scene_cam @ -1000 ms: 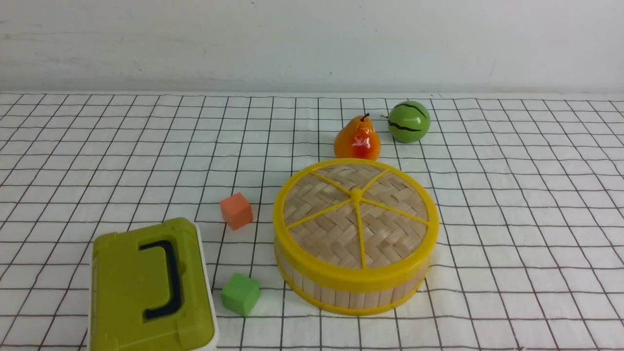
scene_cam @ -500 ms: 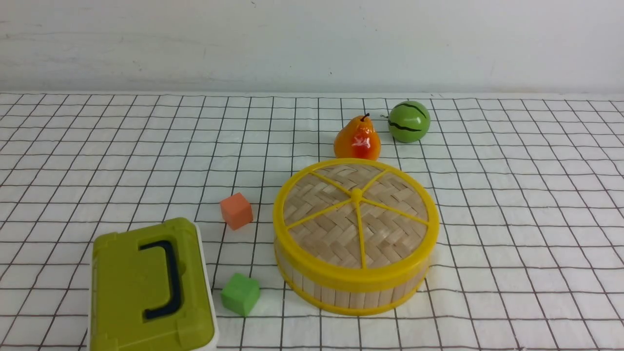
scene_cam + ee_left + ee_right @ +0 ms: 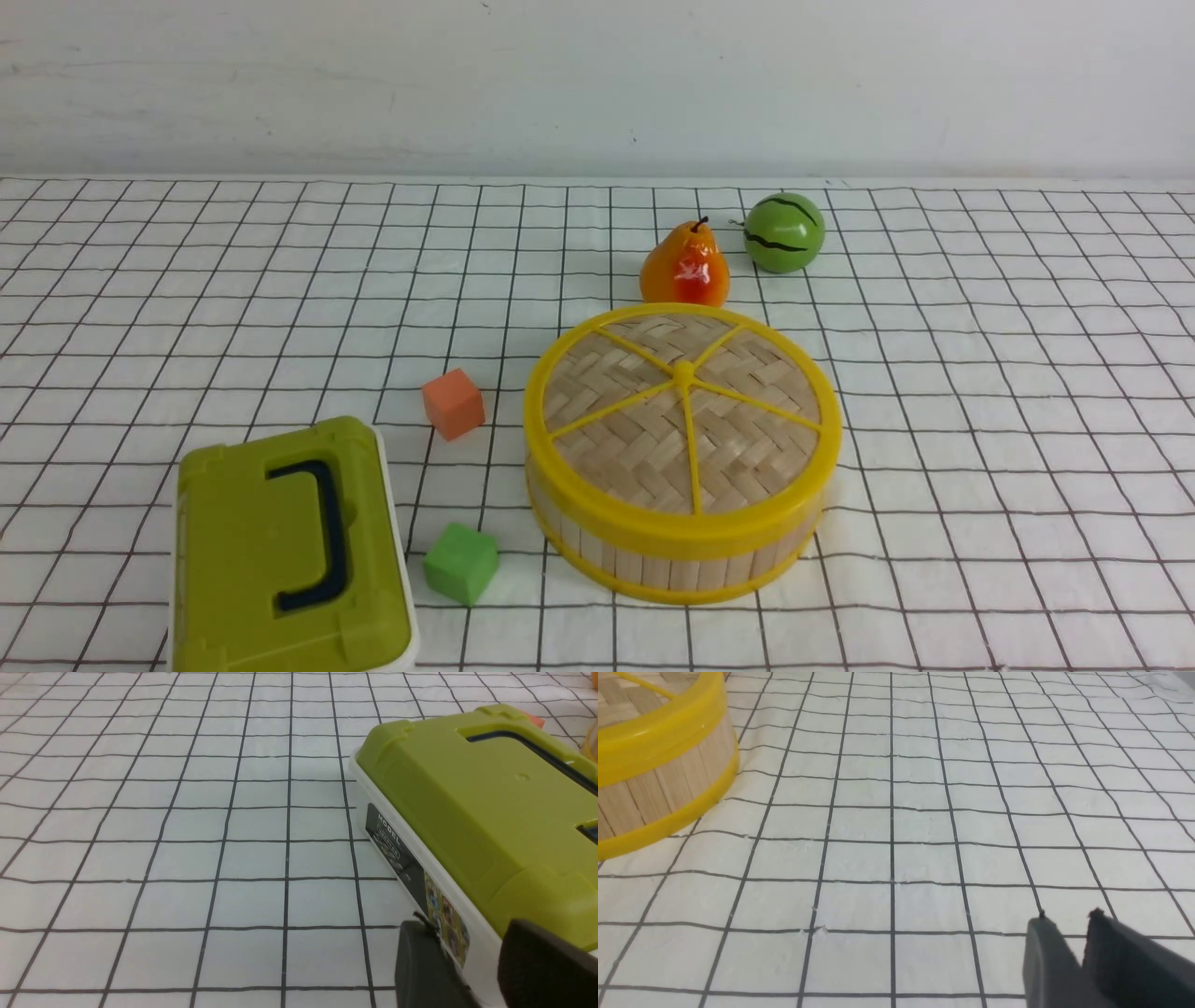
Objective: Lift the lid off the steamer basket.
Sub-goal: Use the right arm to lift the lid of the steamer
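Observation:
The lid (image 3: 681, 411), a woven bamboo disc with a yellow rim, spokes and a central knob, sits closed on the steamer basket (image 3: 672, 565) at the table's middle right. The basket's slat wall (image 3: 654, 784) and the lid's yellow rim (image 3: 658, 732) also show in the right wrist view. No gripper shows in the front view. My left gripper (image 3: 467, 938) is open and empty, just short of the olive-green box. My right gripper (image 3: 1069, 915) is partly open and empty over bare cloth, well away from the basket.
An olive-green box (image 3: 280, 551) with a dark handle stands at the front left, also in the left wrist view (image 3: 476, 798). An orange cube (image 3: 453, 403) and a green cube (image 3: 460, 563) lie left of the basket. A pear (image 3: 684, 266) and a small watermelon (image 3: 783, 232) sit behind it.

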{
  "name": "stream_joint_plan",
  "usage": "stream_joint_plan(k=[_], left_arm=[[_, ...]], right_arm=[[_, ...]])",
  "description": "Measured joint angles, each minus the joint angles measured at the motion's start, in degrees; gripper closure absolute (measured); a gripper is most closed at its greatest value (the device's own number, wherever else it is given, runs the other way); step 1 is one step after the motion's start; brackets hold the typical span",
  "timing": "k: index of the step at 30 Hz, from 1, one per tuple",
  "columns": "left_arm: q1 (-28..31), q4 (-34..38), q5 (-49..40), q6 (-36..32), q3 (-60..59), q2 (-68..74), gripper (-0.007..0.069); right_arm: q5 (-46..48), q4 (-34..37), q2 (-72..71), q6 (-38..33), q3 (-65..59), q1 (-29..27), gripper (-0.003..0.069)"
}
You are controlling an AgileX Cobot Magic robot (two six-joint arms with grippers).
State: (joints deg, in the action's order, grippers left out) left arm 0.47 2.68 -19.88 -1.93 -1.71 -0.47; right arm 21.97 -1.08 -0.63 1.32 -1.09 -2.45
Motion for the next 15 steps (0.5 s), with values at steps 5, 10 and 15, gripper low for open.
stream_joint_plan(k=[5, 10, 15], left_arm=[[0.0, 0.0, 0.0, 0.0, 0.0, 0.0, 0.0385], [0.0, 0.0, 0.0, 0.0, 0.0, 0.0, 0.0385], [0.0, 0.0, 0.0, 0.0, 0.0, 0.0, 0.0385]], right_arm=[[0.0, 2.0, 0.0, 0.2, 0.0, 0.0, 0.0522], [0.5, 22.6, 0.0, 11.6, 0.0, 0.0, 0.0515], [1.2, 41.5, 0.0, 22.1, -0.5, -0.1, 0.0512]])
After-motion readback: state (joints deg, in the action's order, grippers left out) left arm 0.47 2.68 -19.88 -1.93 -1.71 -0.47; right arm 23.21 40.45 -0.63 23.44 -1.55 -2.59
